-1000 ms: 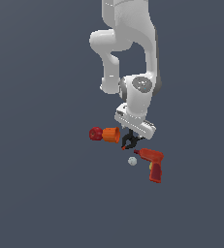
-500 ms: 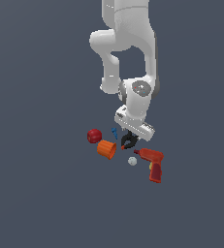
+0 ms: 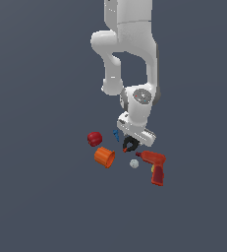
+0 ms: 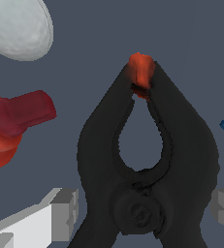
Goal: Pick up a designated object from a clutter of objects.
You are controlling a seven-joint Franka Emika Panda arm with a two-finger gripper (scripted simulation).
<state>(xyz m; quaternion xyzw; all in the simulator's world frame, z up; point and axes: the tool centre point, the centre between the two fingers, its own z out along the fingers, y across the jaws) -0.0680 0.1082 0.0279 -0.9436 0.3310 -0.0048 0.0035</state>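
Note:
The black spring clamp (image 3: 130, 145) lies right under my gripper (image 3: 131, 141), between the orange cup (image 3: 104, 157) and the red power drill (image 3: 155, 165). In the wrist view the clamp (image 4: 181, 145) fills the frame, its red-orange tip (image 4: 140, 71) pointing away and its pivot between my fingers. My gripper (image 4: 142, 212) is open and straddles the clamp's body. The grey fingertips (image 4: 64, 214) stand close beside it on either side. I cannot tell whether they touch it.
A red round knob (image 3: 95, 138) lies at the exterior view's left of the clamp, with the cup below it. A tiny blue piece (image 3: 116, 134) and a small white ball (image 3: 134, 164) lie close by. The drill (image 4: 14, 121) and the ball (image 4: 19, 26) also show in the wrist view.
The orange cup has slid away from my gripper toward the bottom left of the exterior view, uncovering the tiny blue piece. My gripper has come down slightly over the clamp.

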